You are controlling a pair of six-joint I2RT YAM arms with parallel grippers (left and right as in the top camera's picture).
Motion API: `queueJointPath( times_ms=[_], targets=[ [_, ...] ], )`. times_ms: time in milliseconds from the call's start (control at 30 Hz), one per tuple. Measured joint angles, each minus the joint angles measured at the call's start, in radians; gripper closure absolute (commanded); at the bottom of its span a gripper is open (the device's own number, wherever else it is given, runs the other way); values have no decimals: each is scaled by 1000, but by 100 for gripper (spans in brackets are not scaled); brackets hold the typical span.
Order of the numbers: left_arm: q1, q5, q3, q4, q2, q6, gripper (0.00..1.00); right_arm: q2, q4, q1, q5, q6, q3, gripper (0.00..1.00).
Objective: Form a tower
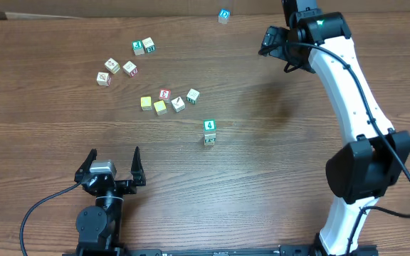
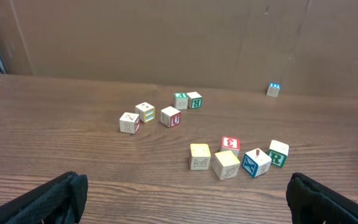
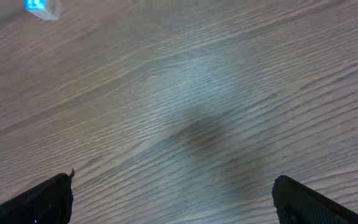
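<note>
Tower (image 1: 209, 132) is standing upright on the bench (image 1: 276, 192), a short stack with the green "4" cube on top; from overhead you only get the top face and a bit of the cube under it.

Your left tool (image 1: 114, 151) sits on the near side of the tower, off to its left and well apart from it; the fingers are spread wide and released, with only bare bench between them. Your right tool (image 3: 173, 179) is on the far side of the tower, off to its right and also well apart; it's released too, jaws wide, and its wrist view is mostly wood grain.

A loose cluster of five cubes (image 1: 164, 94) lies just up-left of the tower, near it but not touching; two are plain yellow and one shows a red "3". Three more cubes (image 1: 112, 65) sit further out the same way, and a green-lettered pair (image 1: 143, 47) is beyond those. One blue cube (image 1: 223, 15) sits alone at the far edge, straight past the tower.
</note>
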Motion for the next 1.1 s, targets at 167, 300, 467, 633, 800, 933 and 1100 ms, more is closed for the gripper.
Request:
queueJointPath(
  times_ms=[167, 300, 467, 633, 800, 933, 1100],
  targets=[
    [0, 0, 0, 0, 0, 0, 1, -113, 0, 0, 0, 0, 0, 0],
    [0, 0, 0, 0, 0, 0, 1, -246, 0, 0, 0, 0, 0, 0],
    [0, 0, 0, 0, 0, 0, 0, -344, 0, 0, 0, 0, 0, 0],
    [0, 0, 0, 0, 0, 0, 1, -364, -9, 0, 1, 0, 0, 0],
    [0, 0, 0, 0, 0, 0, 0, -366, 8, 0, 3, 0, 0, 0],
    [0, 0, 0, 0, 0, 0, 0, -381, 79, 0, 0, 0, -43, 0],
    [0, 0, 0, 1, 0, 0, 1, -441, 249, 0, -34, -2, -211, 0]
  ],
)
